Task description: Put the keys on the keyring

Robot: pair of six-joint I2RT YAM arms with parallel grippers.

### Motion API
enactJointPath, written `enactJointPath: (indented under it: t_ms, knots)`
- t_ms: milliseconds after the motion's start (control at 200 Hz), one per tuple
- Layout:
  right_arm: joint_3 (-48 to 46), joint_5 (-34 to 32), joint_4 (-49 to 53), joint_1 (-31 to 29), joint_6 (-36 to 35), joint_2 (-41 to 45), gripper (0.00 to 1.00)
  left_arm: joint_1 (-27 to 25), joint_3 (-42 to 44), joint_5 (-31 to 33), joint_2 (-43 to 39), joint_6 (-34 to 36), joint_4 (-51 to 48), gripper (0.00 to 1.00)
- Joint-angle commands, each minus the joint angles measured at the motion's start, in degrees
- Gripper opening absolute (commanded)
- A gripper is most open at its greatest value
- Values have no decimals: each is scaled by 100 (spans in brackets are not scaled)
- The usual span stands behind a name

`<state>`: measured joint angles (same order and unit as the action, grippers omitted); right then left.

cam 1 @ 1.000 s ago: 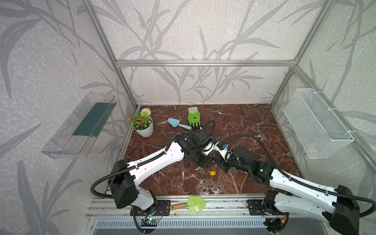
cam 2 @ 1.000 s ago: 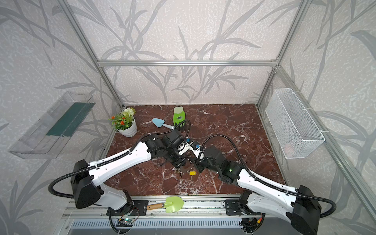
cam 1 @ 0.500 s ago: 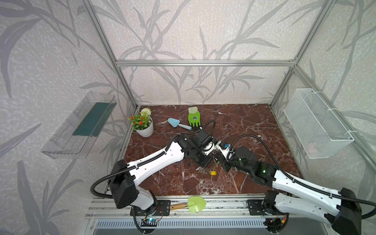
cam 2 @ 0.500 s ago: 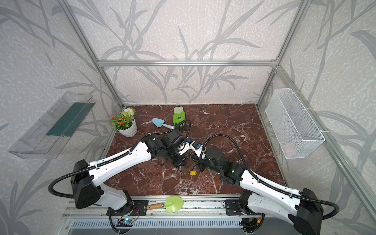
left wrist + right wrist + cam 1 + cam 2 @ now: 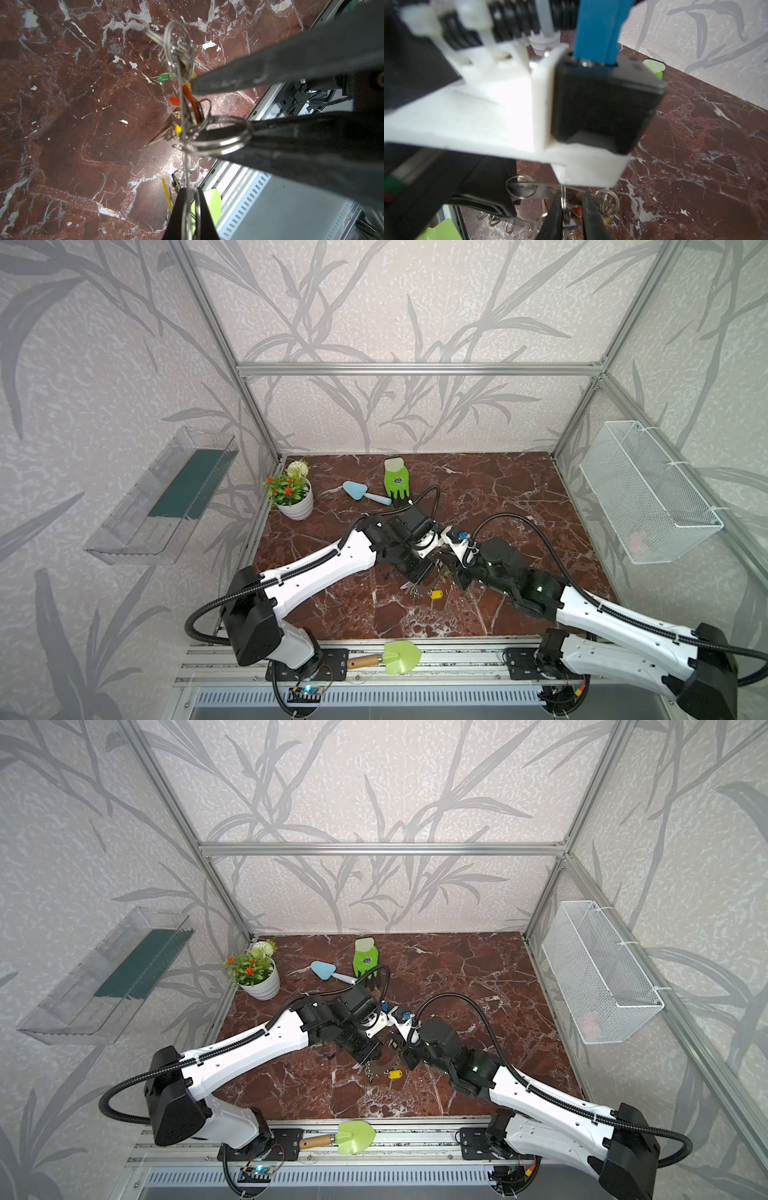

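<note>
The keyring (image 5: 184, 158) shows edge-on in the left wrist view, a thin grey metal ring with my left gripper (image 5: 189, 191) shut on its rim. It hangs just above the floor, its flat band (image 5: 542, 190) hung with small split rings. Keys dangle from it on green (image 5: 164, 77) and red (image 5: 190, 95) tags. A yellow tag (image 5: 436, 594) lies on the marble below. My right gripper (image 5: 572, 199) meets it from the other side, its jaws a narrow gap apart round a split ring (image 5: 563, 199) and the red-tagged key. In both top views the grippers (image 5: 419, 576) (image 5: 405, 1052) nearly touch at mid-floor.
A flowerpot (image 5: 293, 497), a blue trowel (image 5: 359, 491) and a green glove (image 5: 395, 479) lie at the back left. On the front rail rests a green shovel (image 5: 395, 657). A wire basket (image 5: 648, 497) hangs right, a clear shelf (image 5: 166, 497) left. The left arm's camera mount (image 5: 508, 114) crowds the right wrist view.
My right gripper has slid a little away from the left gripper and its jaws have narrowed round the split ring. The left arm has held still with the keyring.
</note>
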<state>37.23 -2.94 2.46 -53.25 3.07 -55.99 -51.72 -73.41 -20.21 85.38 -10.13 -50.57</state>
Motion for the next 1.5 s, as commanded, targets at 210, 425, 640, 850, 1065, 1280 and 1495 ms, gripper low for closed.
enactJointPath:
  t_ms: [210,425,640,850,1065,1280,1495]
  knots:
    - [236,144,-28,-25,-56,-110,19,-4,63,-133,-140,-5,121,0]
    - [259,171,65,-27,-56,-70,19,-4,142,-107,-232,14,195,0]
    - [328,245,195,-27,-56,70,19,4,313,-68,-302,36,324,0]
    - [587,458,465,-23,-56,2,19,9,608,-33,-561,77,627,0]
    - [732,593,656,-23,-174,-123,16,17,758,-64,-758,21,803,0]
    - [600,830,563,-27,-112,-54,36,22,723,-45,-734,45,725,0]
    - [491,997,557,-27,-78,30,40,46,696,34,-697,-24,679,0]
